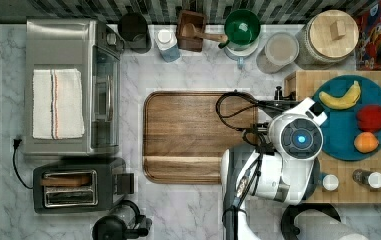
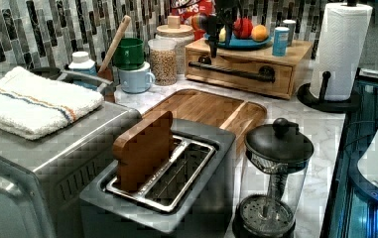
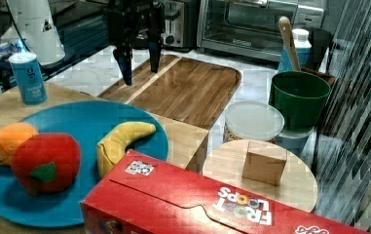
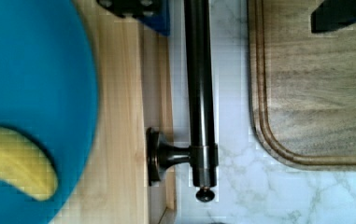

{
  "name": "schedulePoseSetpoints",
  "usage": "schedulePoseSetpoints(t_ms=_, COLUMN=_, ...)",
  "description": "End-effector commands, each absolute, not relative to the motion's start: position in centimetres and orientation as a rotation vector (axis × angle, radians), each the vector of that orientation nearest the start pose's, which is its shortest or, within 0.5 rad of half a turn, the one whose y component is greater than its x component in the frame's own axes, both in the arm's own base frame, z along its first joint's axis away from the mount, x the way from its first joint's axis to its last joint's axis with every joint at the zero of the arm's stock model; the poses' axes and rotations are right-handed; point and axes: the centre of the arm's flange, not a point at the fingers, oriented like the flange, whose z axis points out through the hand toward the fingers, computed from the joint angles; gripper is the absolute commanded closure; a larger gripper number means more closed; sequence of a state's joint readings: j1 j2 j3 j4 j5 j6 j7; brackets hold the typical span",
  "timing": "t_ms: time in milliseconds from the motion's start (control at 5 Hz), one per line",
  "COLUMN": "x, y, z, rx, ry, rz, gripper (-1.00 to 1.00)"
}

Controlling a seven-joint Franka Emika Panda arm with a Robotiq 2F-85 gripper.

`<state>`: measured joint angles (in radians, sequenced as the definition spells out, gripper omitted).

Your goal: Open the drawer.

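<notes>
Drawer [image 2: 236, 74] sits shut in the wooden box under the blue plate [image 3: 76, 126], its black handle [image 4: 200, 93] running along the front. The claw [image 3: 139, 56] hangs above that handle, spread wide, gripping nothing — one finger over the box edge, the other over the tray [image 1: 198, 135]. Likely trouble: descending off-centre, so a finger lands on the bar or box top instead of straddling it. A weak grip could slip off — or the pull could drag the whole box and shake the banana [image 1: 342, 97] loose.

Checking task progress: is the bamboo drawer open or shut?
Shut. In the left view the drawer front sits flush with the wooden box, and its black bar handle hangs free below the gripper.
</notes>
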<state>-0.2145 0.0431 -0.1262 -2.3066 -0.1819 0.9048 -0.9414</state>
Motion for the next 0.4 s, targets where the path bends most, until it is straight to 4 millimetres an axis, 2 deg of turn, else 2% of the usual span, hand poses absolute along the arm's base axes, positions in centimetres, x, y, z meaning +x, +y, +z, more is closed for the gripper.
schedulePoseSetpoints(t_ms=200, x=48.0, y=-19.6, z=30.8, rx=-3.315, ry=-0.024, rz=-0.201, gripper=-1.00)
schedulePoseSetpoints(t_ms=400, x=47.3, y=-19.8, z=29.7, rx=-3.318, ry=-0.031, rz=-0.210, gripper=-1.00)
